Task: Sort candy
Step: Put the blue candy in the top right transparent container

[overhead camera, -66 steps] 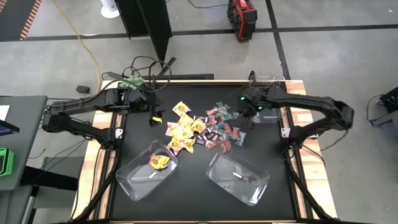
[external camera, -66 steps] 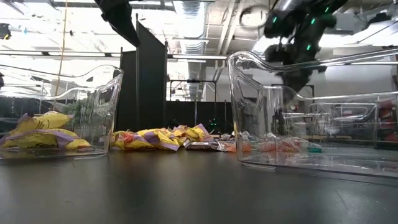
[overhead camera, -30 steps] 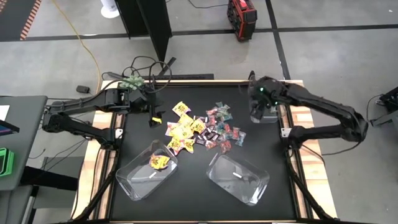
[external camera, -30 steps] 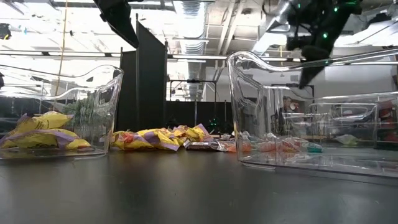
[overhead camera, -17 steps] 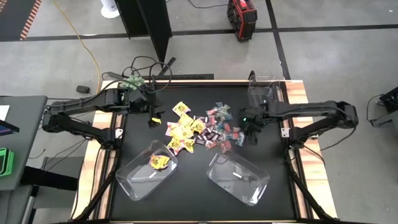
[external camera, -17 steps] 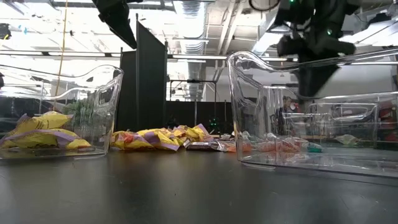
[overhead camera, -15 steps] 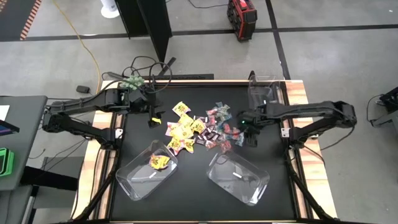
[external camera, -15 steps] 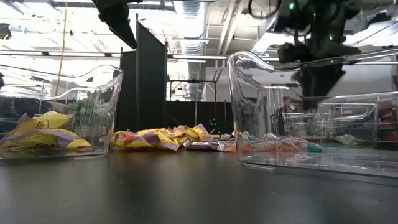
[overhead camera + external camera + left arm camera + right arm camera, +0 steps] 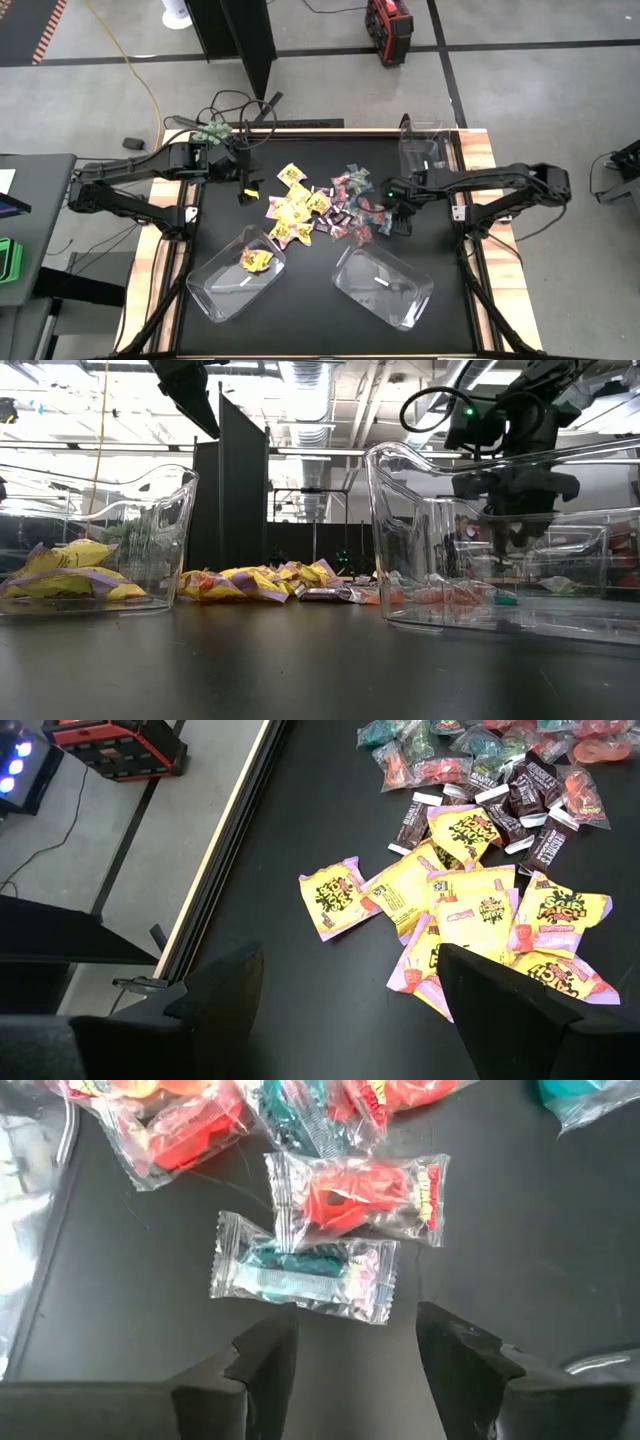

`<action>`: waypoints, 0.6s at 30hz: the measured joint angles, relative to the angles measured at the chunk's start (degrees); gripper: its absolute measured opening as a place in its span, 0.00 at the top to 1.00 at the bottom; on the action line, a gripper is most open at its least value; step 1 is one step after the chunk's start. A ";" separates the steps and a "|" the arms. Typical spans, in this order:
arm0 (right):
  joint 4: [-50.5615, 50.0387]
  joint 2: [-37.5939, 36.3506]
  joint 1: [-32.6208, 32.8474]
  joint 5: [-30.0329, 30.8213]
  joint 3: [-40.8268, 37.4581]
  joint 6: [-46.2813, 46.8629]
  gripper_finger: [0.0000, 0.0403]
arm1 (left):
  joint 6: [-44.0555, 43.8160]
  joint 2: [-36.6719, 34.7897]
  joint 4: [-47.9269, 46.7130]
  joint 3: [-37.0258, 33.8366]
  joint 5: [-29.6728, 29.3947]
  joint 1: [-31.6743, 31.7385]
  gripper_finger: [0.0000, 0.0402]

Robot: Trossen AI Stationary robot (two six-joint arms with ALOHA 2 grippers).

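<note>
Right wrist view, teal sweet (image 9: pixel 303 1270) in clear wrapper, red sweet (image 9: pixel 358 1196) overlapping

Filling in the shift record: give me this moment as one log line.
right hand: open, over teal-and-pink candy | left hand: open, waiting near yellow packets | near bins: one holds yellow

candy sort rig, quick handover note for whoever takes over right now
Right gripper: open, empty, low over the right edge of the candy pile, above a clear-wrapped teal sweet and a red one.
Left gripper: open, empty, waiting at the pile's left side.
Loose pile mid-table: yellow packets, dark brown mini bars, teal-and-red clear wrappers.
Done: a few yellow packets lie in the front-left clear plastic bin.
Front-right clear bin looks empty; what the far-right clear bin holds cannot be told.
Left: nearly the whole pile.
</note>
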 joint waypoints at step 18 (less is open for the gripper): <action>2.89 1.37 6.01 0.50 0.22 -4.22 0.39 | -0.50 0.00 0.09 0.00 0.00 0.02 0.27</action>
